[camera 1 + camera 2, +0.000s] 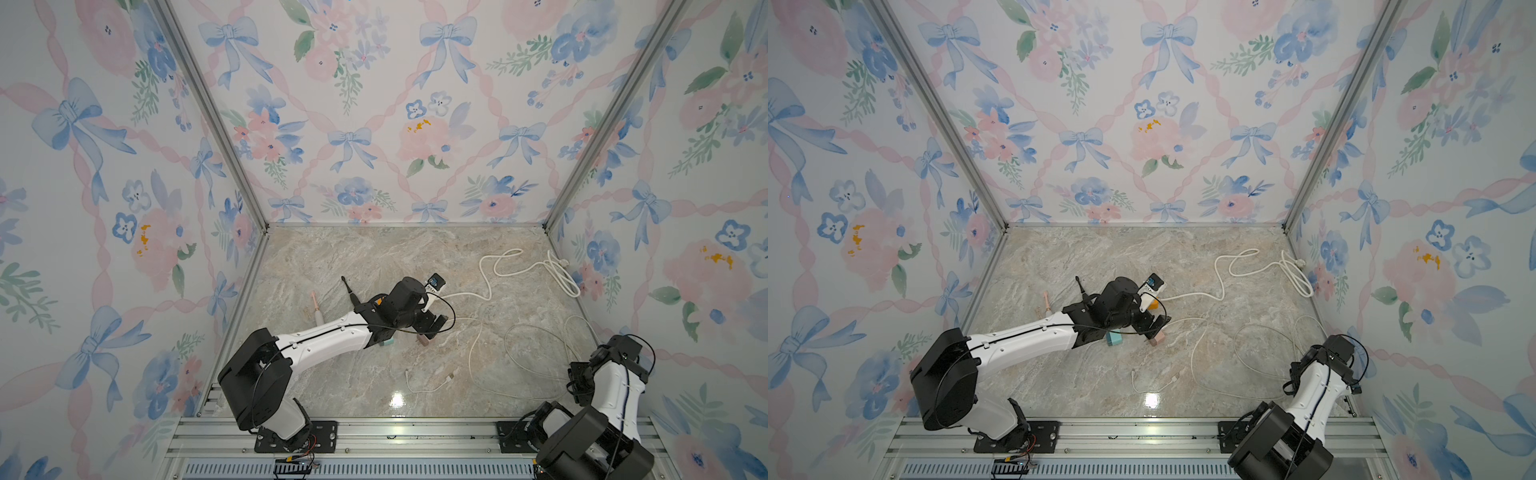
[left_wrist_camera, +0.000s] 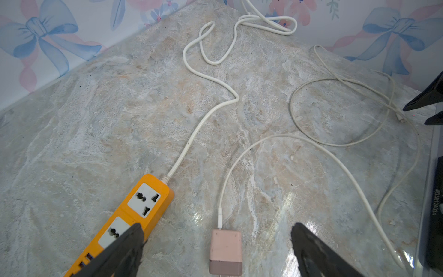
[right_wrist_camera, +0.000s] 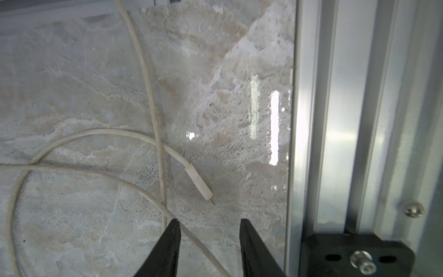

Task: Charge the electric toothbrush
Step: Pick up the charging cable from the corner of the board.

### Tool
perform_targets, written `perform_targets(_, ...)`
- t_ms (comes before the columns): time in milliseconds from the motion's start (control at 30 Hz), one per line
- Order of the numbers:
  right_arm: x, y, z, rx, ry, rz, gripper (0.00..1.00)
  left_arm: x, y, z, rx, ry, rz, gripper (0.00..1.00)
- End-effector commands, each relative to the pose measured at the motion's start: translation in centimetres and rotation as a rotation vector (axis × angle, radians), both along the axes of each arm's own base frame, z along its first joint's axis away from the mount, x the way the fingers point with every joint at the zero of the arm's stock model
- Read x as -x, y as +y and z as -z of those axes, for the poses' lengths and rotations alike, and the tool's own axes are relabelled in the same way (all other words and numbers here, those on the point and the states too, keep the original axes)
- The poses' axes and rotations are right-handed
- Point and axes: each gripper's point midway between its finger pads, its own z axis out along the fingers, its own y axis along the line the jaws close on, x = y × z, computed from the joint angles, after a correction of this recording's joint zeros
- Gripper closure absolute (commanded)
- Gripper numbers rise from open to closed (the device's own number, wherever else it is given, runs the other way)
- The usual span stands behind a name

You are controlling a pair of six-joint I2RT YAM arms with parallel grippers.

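A pink toothbrush (image 1: 318,311) and a black toothbrush (image 1: 350,291) lie behind the left gripper (image 2: 217,227), back past its wrist. Its jaws gape wide over a pink charger (image 2: 225,249), with an orange power strip (image 2: 143,208) just beside one finger. A printed code on black hardware (image 2: 436,203) nearby is too blurred to read. The right gripper (image 3: 208,220) hangs empty, jaws apart, just short of a white cable plug (image 3: 197,183).
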Motion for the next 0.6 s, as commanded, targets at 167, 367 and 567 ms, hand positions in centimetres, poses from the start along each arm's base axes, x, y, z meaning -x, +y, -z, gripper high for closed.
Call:
perform_targets(167, -1.3, -1.4, 1.3, -0.001, -0.031, -0.022, 0.58, -0.1, -0.4, -1.4, 0.032, -0.006, -0.006, 0.02)
perform_targets(367, -1.5, -1.0, 2.8, -0.049, -0.028, -0.009, 0.62, -0.2, -0.4, -1.2, 0.032, 0.001, -0.014, 0.02)
perform_targets(567, -1.3, -1.0, 3.2, -0.061, -0.013, 0.009, 0.76, -0.4, -0.2, -1.3, 0.033, -0.003, -0.034, 0.02)
